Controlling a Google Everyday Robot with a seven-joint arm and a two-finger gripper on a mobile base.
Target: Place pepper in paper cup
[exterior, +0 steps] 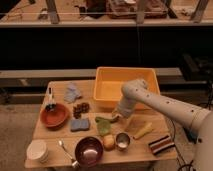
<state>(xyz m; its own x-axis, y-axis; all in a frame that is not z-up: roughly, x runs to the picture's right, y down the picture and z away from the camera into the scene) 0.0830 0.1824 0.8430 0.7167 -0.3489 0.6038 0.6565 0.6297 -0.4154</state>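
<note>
The tool (116, 116) hangs low over the wooden surface (57, 134), just in front of the yellow bin (127, 86), at the upper end of the green pepper (103, 124). Whether it is wide or narrow, I cannot tell. The paper cup (37, 149) stands well apart at the front left corner.

I see the pepper (103, 125), green and slightly curved, lying flat near the middle of the tabletop (52, 134), a little toward its front edge. My hand (116, 116) is low, just at the pepper's right end; I cannot tell whether they touch. The paper cup (37, 150), short, wide and off-white, stands upright at the front left corner, well apart from the pepper.
</note>
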